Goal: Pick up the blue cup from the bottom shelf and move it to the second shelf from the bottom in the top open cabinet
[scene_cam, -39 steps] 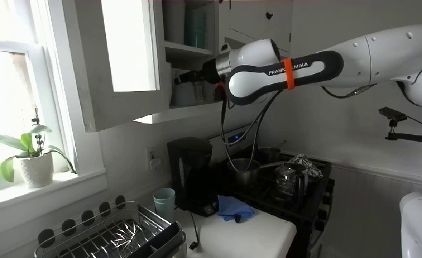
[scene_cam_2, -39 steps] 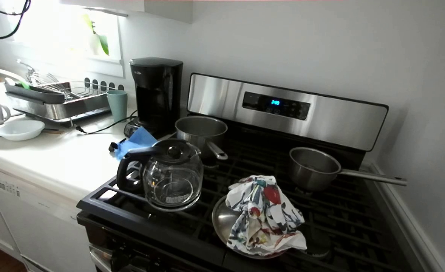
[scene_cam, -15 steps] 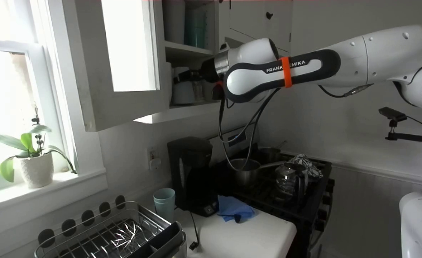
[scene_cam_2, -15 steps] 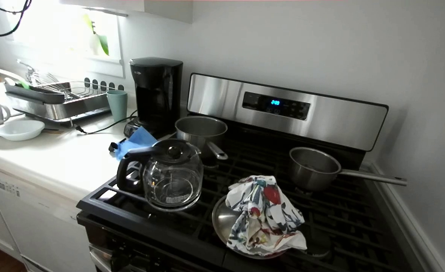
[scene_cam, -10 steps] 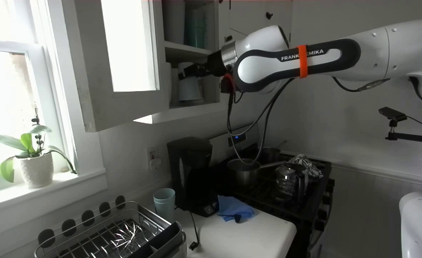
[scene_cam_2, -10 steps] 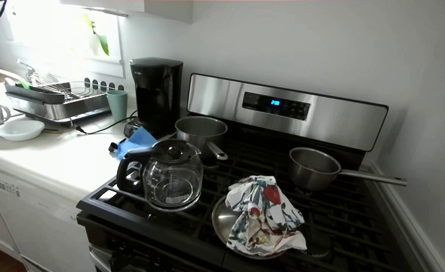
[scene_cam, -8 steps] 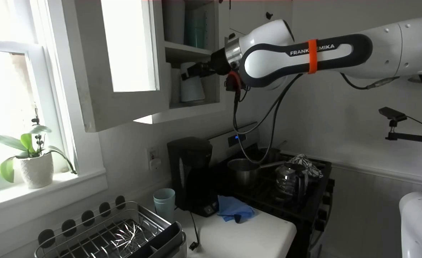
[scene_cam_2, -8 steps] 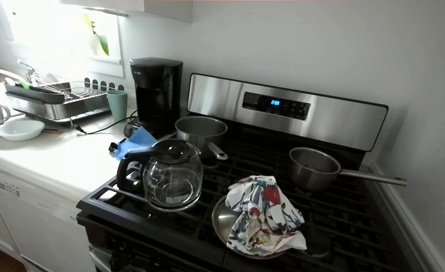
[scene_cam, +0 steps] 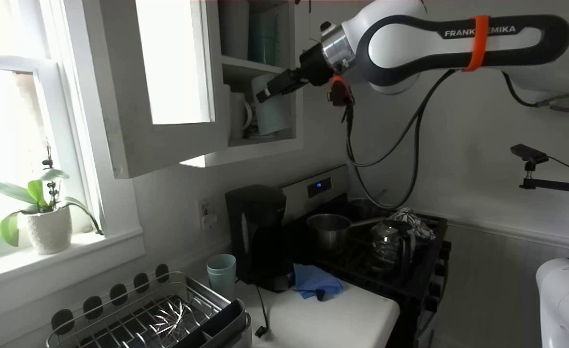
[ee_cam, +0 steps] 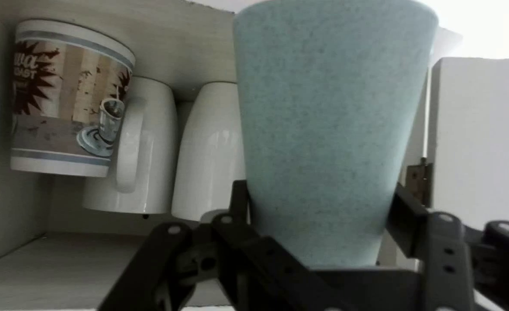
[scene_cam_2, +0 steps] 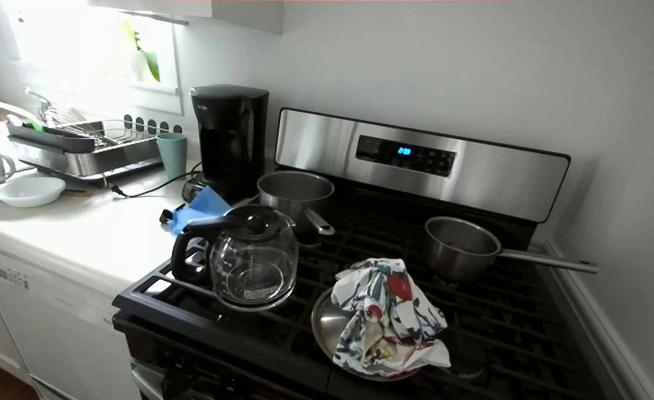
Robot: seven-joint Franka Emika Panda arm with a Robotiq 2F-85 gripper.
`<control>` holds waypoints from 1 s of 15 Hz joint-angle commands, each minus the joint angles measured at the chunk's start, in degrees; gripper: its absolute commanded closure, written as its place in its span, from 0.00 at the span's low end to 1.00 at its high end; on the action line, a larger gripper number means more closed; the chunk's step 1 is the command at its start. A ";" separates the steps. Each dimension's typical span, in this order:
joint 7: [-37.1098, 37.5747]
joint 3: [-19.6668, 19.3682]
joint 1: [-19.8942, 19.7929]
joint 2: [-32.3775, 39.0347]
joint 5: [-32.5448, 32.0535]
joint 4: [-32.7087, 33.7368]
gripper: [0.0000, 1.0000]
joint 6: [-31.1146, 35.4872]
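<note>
My gripper (scene_cam: 264, 95) is shut on a pale blue cup (scene_cam: 271, 115), in front of the lowest compartment of the open upper cabinet. The cup is tilted, its wider end seemingly down; I cannot tell whether it touches the bottom shelf (scene_cam: 246, 142). In the wrist view the fingers (ee_cam: 319, 196) press both sides of the cup (ee_cam: 332, 108) near its narrow end. The second shelf (scene_cam: 253, 65) is just above and bears a teal cup stack (scene_cam: 263, 41) and a tall pale vessel (scene_cam: 234, 29).
White mugs (ee_cam: 146, 142) and a printed mug (ee_cam: 71, 99) stand in the same compartment. The open cabinet door (scene_cam: 168, 142) is beside the opening. Below are a coffee maker (scene_cam: 255, 232), another teal cup (scene_cam: 221, 275) and stove pots (scene_cam_2: 296, 189).
My gripper and the blue cup have moved out toward the right and a little up. The cup has tilted. A white mug with a handle now shows behind it.
</note>
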 commanded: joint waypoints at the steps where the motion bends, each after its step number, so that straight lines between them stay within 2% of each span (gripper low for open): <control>1: -4.68 1.54 -0.49 -3.30 2.37 1.43 0.49 -7.13; 3: -6.20 2.24 -0.75 -3.99 1.78 3.06 0.49 -9.99; 5: -7.10 2.89 -1.56 -3.86 0.75 4.83 0.49 -10.00; 11: -11.31 3.04 -1.60 -0.98 0.58 10.29 0.49 -4.30; 14: -12.38 2.32 -0.78 0.96 1.96 12.03 0.49 1.16; 15: -10.87 3.12 -1.66 -1.40 0.94 9.32 0.24 -1.80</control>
